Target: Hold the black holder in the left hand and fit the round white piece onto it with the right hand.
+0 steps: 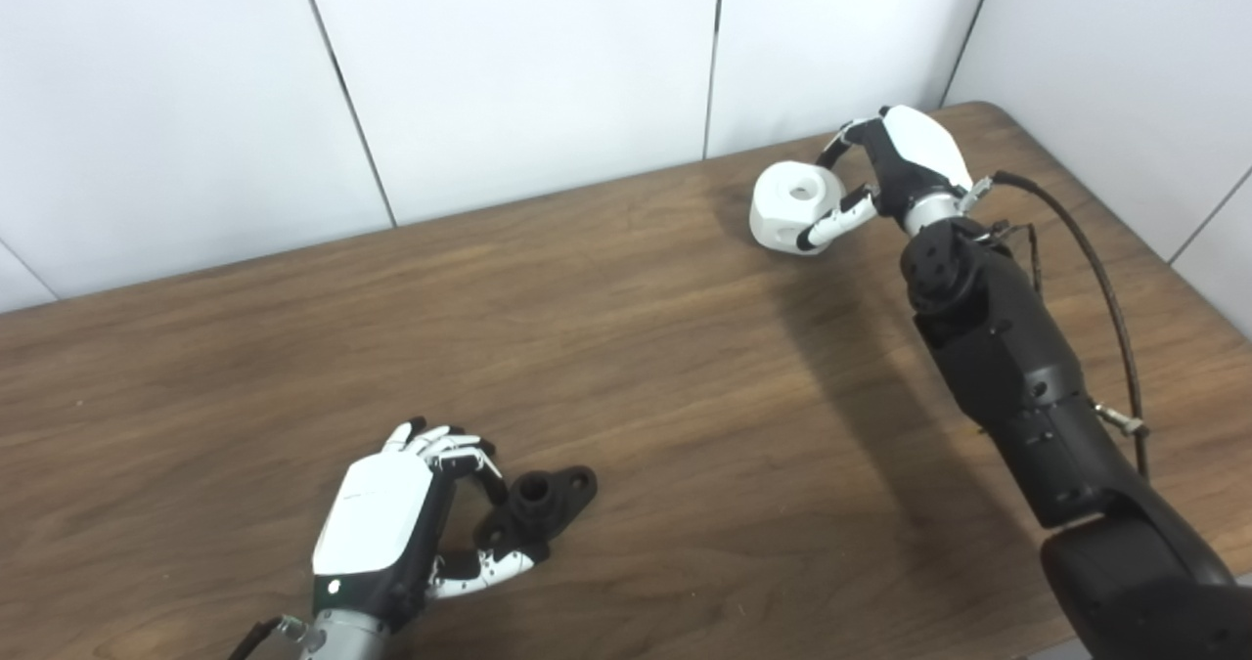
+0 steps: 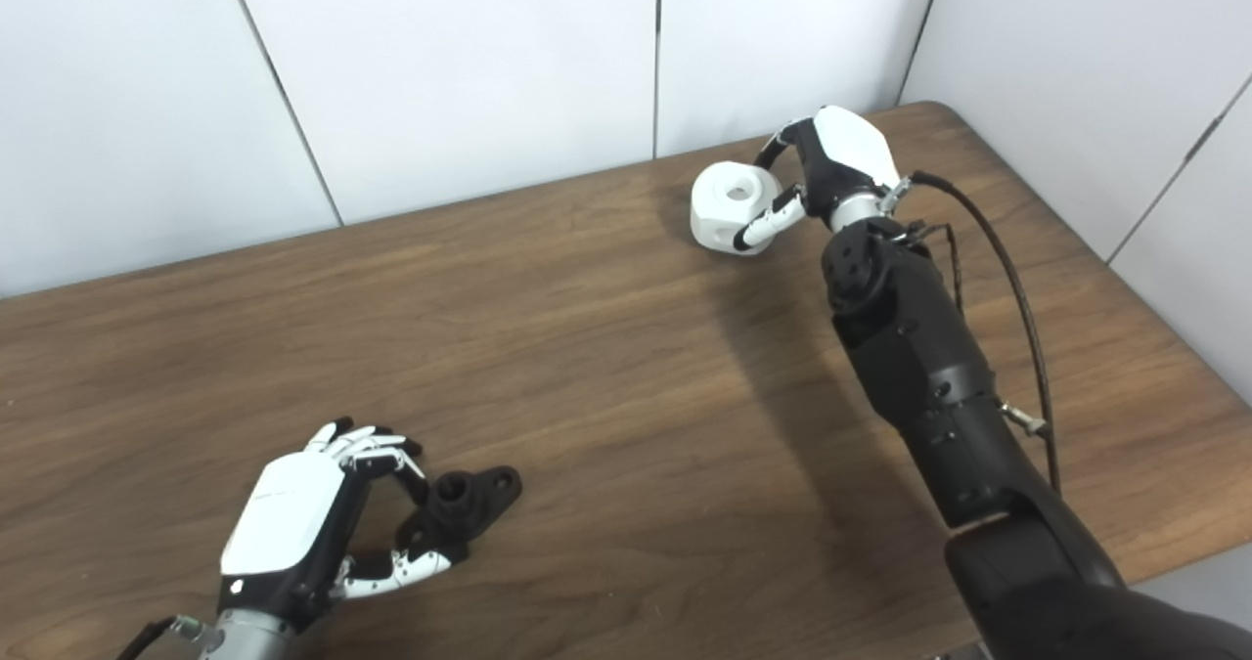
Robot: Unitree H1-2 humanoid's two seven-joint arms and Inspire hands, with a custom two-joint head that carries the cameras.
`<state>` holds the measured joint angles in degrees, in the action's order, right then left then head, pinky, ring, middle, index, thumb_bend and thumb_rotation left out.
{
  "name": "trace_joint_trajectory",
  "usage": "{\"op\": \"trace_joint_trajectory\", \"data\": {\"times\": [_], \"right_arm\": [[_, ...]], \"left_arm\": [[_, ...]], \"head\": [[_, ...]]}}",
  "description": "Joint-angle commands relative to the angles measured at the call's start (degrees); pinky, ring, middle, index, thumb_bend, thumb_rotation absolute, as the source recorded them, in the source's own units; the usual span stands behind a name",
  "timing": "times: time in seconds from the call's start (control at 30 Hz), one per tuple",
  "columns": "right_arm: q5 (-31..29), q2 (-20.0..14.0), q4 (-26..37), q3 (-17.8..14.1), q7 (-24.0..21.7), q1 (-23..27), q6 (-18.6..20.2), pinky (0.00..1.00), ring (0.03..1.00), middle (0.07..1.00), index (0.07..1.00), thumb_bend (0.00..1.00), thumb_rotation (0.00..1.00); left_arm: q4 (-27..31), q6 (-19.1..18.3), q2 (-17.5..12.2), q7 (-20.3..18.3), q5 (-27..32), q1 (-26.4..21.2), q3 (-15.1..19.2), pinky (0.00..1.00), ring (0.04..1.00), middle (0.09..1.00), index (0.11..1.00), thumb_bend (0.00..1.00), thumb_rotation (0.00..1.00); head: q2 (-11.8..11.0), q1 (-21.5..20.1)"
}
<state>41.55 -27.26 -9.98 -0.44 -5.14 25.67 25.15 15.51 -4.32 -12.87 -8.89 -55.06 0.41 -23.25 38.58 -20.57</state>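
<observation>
White faceted piece (image 1: 794, 207), central hole

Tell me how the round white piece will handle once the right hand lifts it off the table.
The round white piece looks rigid, probably light molded plastic. Its faceted sides should give the right hand decent purchase, though the smooth surface might slip. Set down, it would likely sit flat rather than roll.

Lab-like test bay: bare white wall panels (image 1: 509, 73); wooden table (image 1: 685, 367).
</observation>
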Motion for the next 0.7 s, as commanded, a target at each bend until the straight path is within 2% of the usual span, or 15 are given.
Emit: {"op": "trace_joint_trajectory", "data": {"times": [0.0, 0.2, 0.33, 0.47, 0.57, 0.67], "right_arm": [[-0.12, -1.88, 1.45, -0.08, 1.98, 1.29, -0.64, 1.00, 1.000, 0.857, 0.484, 0.52, 0.14], [-0.68, -2.07, 4.70, 0.12, 2.29, 0.11, -1.07, 1.00, 1.000, 0.852, 0.485, 0.52, 0.13], [-0.30, -3.01, 10.28, 1.20, -0.95, -0.76, 0.32, 1.00, 0.989, 0.850, 0.484, 0.52, 0.14], [1.00, -3.42, 16.28, 1.12, -8.46, -1.41, 1.73, 1.00, 0.985, 0.852, 0.484, 0.52, 0.14], [4.91, -2.34, 20.87, -0.21, -16.45, -1.67, 1.76, 1.00, 0.966, 0.839, 0.484, 0.52, 0.14], [7.23, -0.73, 24.63, -1.45, -21.88, -1.98, 1.76, 1.00, 0.950, 0.827, 0.484, 0.52, 0.14]], "left_arm": [[-1.38, -0.32, -0.04, -0.52, -1.23, 0.31, -0.40, 0.95, 0.846, 0.747, 0.485, 0.52, 0.05], [-1.05, -0.67, 0.32, -0.88, -0.95, 0.60, -0.34, 0.95, 0.852, 0.751, 0.485, 0.52, 0.05], [-1.13, -0.50, 0.43, -0.70, -0.81, 0.73, -0.37, 0.96, 0.853, 0.750, 0.485, 0.52, 0.04], [-1.41, -0.56, 0.52, -0.60, -1.15, 0.76, -0.52, 0.95, 0.853, 0.750, 0.485, 0.52, 0.05], [-1.42, -0.64, 0.71, -0.66, -1.32, 0.84, -0.68, 0.96, 0.855, 0.752, 0.485, 0.52, 0.05], [-1.35, -1.00, 0.98, -0.96, -1.85, 0.94, -0.95, 0.96, 0.859, 0.755, 0.486, 0.52, 0.05]], "head": [[0.04, 0.25], [0.15, 1.29], [0.42, 2.64], [0.83, 4.29], [1.14, 5.78], [1.39, 7.37]]}}
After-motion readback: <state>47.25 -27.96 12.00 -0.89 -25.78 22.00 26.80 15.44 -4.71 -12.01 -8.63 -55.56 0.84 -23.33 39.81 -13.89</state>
